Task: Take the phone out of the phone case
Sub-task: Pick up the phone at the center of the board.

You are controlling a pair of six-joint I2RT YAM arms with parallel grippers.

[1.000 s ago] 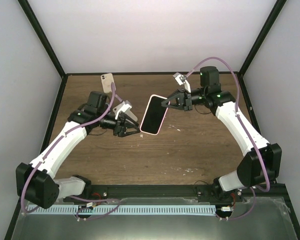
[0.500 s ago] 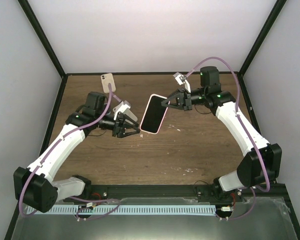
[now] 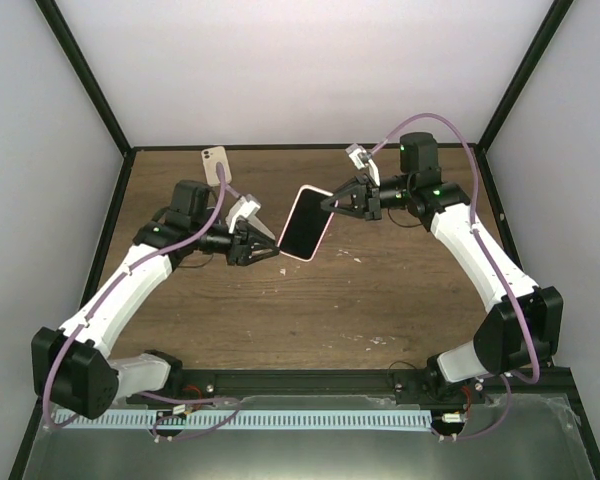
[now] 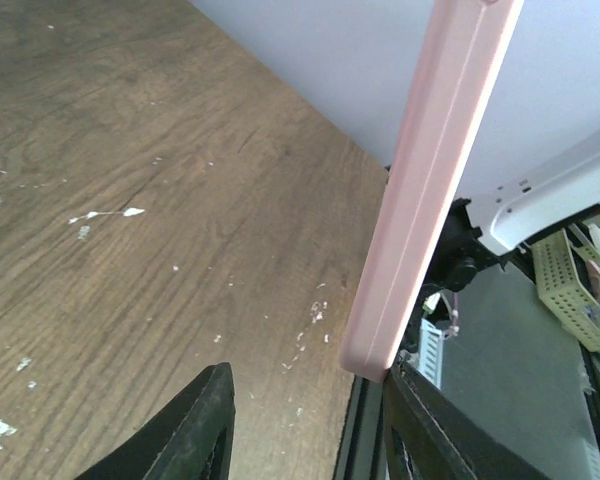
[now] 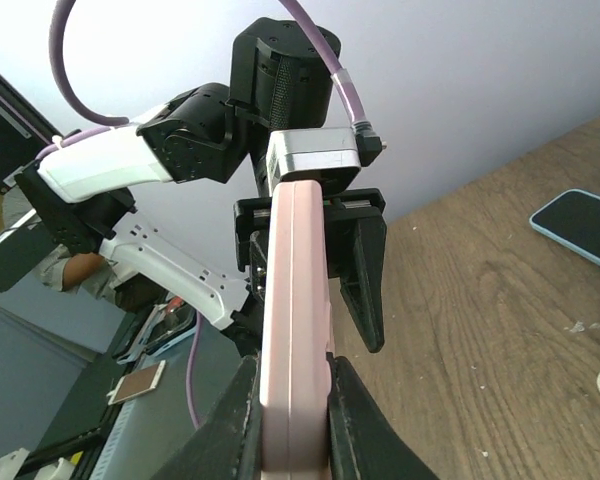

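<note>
L arm (image 3: 130, 270) is leaning from its base toward 1 o'clock, elbow bent, wrist pointing to 3 o'clock. L gripper (image 3: 270, 250) is sitting w/ jaws apart, fingers (image 4: 205, 425) straddling the bottom end of the pink case (image 5: 295, 330), one clearly off it. R arm (image 3: 480, 250) is leaning toward 11 o'clock, wrist pointing to 9 o'clock. R gripper (image 3: 332, 203) is pinching the case's top end, fingers (image 5: 242, 420) pressing both faces. Grippers are facing each other across the centre.

Phone case (image 4: 430, 190) smooth matt pink; table (image 4: 130, 130) scuffed wood grain; fingers (image 4: 200, 430) black plastic.
</note>
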